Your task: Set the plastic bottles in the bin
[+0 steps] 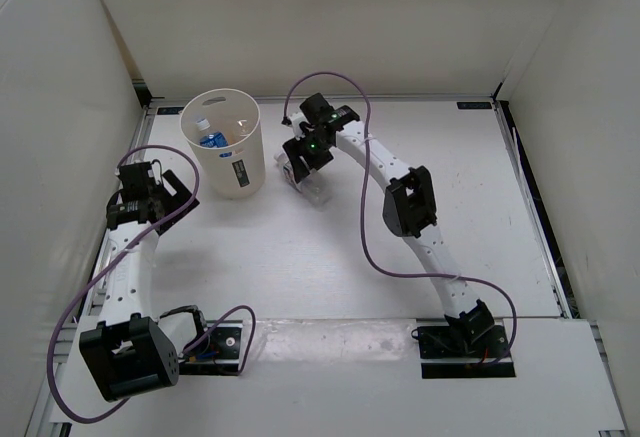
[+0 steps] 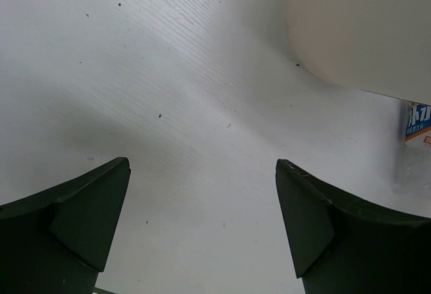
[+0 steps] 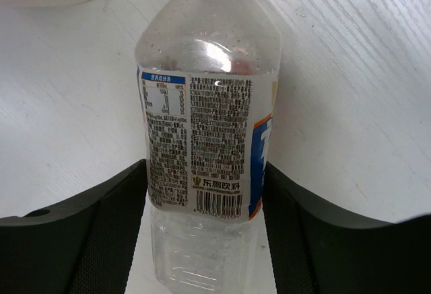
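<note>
White table (image 1: 300,257), walled on three sides by pale panels. The bin (image 1: 215,179) stands upright at the far left of the table, cream-white and round, with a small dark label on the side facing the arms. The right arm (image 1: 420,227) stretches far forward and leftward across the table, and its wrist ends just right of the bin. The left arm (image 1: 130,257) is bent up at the left edge, its wrist near the bin's near-left side. A purple cable (image 1: 365,237) loops along each arm. Inside the bin, a blue-labelled bottle (image 1: 210,138) with a white cap leans on the inner wall. Just beside the bin's right side, a clear bottle (image 3: 205,105) sits between the fingers of the right gripper (image 3: 204,167). Both dark pads press the sides of its printed pale label, with the neck pointing away from the wrist. The bottle rests on the table and is not lifted off it. The left gripper (image 2: 202,165) is spread wide over bare tabletop and holds nothing. In the left wrist view the bin's wall fills the upper right. A scrap of blue-and-orange label (image 2: 419,120) shows at the right edge, too little to say which bottle it belongs to.
</note>
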Available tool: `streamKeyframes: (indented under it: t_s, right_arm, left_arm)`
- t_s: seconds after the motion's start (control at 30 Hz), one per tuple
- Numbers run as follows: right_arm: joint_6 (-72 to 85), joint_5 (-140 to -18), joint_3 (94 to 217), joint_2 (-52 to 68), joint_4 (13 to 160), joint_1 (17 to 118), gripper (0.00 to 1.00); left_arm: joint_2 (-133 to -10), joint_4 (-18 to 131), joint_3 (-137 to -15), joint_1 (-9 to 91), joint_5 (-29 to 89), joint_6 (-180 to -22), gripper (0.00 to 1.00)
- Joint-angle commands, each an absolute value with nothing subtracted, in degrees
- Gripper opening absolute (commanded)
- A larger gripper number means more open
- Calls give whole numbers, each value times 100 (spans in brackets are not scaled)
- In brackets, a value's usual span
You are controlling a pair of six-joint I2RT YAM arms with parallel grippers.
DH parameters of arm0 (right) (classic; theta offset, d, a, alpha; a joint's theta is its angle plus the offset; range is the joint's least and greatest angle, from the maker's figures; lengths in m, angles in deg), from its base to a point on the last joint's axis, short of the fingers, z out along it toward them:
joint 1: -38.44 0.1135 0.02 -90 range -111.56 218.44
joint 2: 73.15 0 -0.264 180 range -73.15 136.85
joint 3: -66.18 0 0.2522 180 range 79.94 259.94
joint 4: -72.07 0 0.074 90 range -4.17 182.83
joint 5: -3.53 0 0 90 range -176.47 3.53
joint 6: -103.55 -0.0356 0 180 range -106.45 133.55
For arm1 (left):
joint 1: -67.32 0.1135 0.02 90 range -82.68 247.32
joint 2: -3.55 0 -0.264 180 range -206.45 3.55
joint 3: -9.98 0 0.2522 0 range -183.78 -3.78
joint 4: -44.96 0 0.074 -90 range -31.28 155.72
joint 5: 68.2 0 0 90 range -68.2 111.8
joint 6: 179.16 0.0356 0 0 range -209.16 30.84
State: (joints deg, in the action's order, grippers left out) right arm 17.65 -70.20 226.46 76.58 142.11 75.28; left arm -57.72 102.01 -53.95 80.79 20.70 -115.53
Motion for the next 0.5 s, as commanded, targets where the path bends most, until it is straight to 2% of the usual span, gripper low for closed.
streamKeyframes:
  t_s: [0.0,0.07,0.23,0.33,0.37,0.47]
  right_arm:
    - [1935,-7267,22900,7749,14525,7561,66]
    - [1988,-7329,22891,7749,14612,7544,61]
    - [2032,-7478,22865,7680,14718,7509,56]
    - [1944,-7426,22856,7566,14596,7412,37]
    - [1883,-7391,22839,7521,14508,7395,25]
    - [1733,-7251,22812,7285,14183,7281,10]
  left_arm:
    - [-5657,10196,-5432,8068,1995,-11500,100]
    - [-5657,10178,-5414,8068,1987,-11500,100]
    - [-5665,10170,-5406,8085,2004,-11517,100]
    - [-5674,10170,-5388,8077,2022,-11526,100]
    - [-5683,10170,-5388,8059,2022,-11518,100]
    - [-5674,10126,-5379,8076,2039,-11544,100]
